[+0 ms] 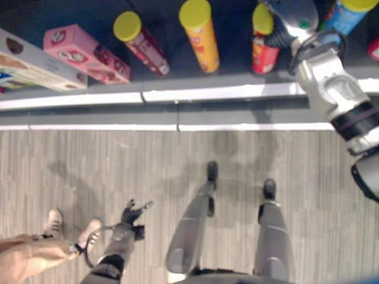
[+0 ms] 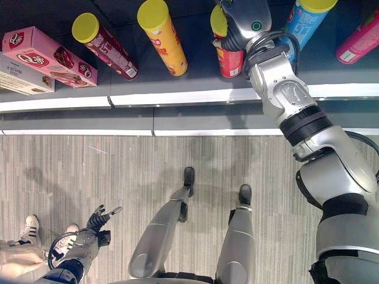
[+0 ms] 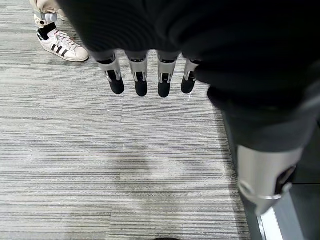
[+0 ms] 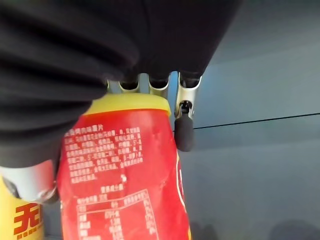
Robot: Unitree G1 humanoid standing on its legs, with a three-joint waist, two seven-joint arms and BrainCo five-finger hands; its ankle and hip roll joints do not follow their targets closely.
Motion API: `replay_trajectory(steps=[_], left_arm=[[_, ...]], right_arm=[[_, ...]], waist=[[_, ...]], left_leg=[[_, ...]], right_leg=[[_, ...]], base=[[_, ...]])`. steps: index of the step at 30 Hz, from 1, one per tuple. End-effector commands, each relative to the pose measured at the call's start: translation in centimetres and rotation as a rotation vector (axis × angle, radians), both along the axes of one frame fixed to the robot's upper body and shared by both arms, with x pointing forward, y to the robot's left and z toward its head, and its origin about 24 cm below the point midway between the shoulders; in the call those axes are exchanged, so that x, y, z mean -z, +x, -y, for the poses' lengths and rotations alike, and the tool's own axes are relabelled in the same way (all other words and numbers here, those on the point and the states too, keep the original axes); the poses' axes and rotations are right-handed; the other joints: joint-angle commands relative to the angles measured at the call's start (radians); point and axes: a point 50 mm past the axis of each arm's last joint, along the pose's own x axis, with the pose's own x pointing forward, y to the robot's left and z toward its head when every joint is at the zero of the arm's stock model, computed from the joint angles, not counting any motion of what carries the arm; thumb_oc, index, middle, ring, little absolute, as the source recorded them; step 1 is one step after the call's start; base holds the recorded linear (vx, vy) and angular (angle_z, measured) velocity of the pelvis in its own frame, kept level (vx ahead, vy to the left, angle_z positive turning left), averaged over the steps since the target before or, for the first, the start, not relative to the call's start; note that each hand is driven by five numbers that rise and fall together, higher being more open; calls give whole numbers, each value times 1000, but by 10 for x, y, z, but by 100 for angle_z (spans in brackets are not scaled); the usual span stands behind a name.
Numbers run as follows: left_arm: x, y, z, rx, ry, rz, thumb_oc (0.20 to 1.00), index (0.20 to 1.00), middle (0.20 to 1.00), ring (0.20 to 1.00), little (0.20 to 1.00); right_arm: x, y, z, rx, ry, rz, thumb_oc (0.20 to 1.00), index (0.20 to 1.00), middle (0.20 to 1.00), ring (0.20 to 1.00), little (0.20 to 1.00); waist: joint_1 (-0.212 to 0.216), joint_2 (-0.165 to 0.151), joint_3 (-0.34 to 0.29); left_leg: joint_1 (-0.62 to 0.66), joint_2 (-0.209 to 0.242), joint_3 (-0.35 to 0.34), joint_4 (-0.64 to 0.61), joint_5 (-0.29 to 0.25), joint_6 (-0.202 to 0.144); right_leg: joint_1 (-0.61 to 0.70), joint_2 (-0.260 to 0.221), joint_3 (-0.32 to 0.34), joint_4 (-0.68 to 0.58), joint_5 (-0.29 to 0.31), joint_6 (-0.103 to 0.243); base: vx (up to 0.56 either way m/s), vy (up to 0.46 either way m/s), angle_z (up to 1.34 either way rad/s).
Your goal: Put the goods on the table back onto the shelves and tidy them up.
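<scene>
A red can with a yellow lid [image 2: 231, 59] stands on the dark shelf [image 2: 195, 83], between an orange can [image 2: 163, 35] and a blue can [image 2: 305, 23]. My right hand [image 2: 243, 18] reaches over the shelf edge and is shut on the red can [image 4: 125, 185] near its lid, its fingers [image 4: 183, 132] behind the can and its thumb on the other side. My left hand [image 1: 131, 213] hangs low by my side over the floor, open, with its fingers [image 3: 140, 75] straight and holding nothing.
Further left on the shelf stand a maroon can [image 1: 142, 42], a pink box [image 1: 86, 53] and a white box [image 1: 32, 65]. A pink can [image 2: 361, 38] stands at the far right. A person's white shoes [image 1: 56, 222] stand on the grey carpet beside my left hand.
</scene>
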Motion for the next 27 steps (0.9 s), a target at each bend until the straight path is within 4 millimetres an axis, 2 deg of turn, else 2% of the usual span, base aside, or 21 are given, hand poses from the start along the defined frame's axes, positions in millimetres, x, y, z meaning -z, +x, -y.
replay_trajectory(steps=[1, 2, 3, 4, 5, 27], left_arm=[[-9, 7, -15, 0, 57, 10, 1000, 1000, 1000, 1000, 1000], [-8, 7, -15, -1, 56, 10, 1000, 1000, 1000, 1000, 1000], [-9, 8, -14, -1, 56, 12, 1000, 1000, 1000, 1000, 1000], [-9, 9, -14, 0, 56, 12, 1000, 1000, 1000, 1000, 1000], [-9, 9, -13, 0, 55, 11, 1000, 1000, 1000, 1000, 1000], [-9, 13, -8, 5, 56, 13, 1000, 1000, 1000, 1000, 1000]], right_arm=[[-34, -8, -2, -8, 14, 104, 200, 200, 200, 200, 200], [-35, -8, -2, -13, 23, 106, 200, 200, 200, 200, 200], [-34, -9, -3, -22, 27, 105, 391, 391, 391, 391, 391], [-33, -9, -4, -27, 30, 104, 931, 931, 931, 931, 931], [-33, -9, -4, -30, 34, 107, 1000, 1000, 1000, 1000, 1000], [-26, -12, -4, -71, 87, 117, 1000, 1000, 1000, 1000, 1000]], waist=[[36, -43, -27], [36, -44, -27], [36, -45, -27], [35, -47, -28], [35, -48, -29], [24, -49, -26]], left_leg=[[-31, 85, 67, 243, -260, -76], [-32, 85, 67, 244, -260, -76], [-31, 86, 68, 243, -260, -76], [-30, 88, 68, 242, -259, -77], [-29, 88, 67, 240, -259, -77], [6, 98, 69, 216, -247, -84]], right_leg=[[35, -55, 13, -98, 47, 45], [36, -54, 13, -97, 47, 44], [36, -54, 11, -98, 46, 44], [36, -54, 8, -97, 44, 44], [36, -54, 8, -96, 44, 44], [42, -46, 14, -71, 27, 38]], base=[[0, 0, 0], [0, 0, 0], [0, 0, 0], [0, 0, 0], [0, 0, 0], [0, 0, 0]])
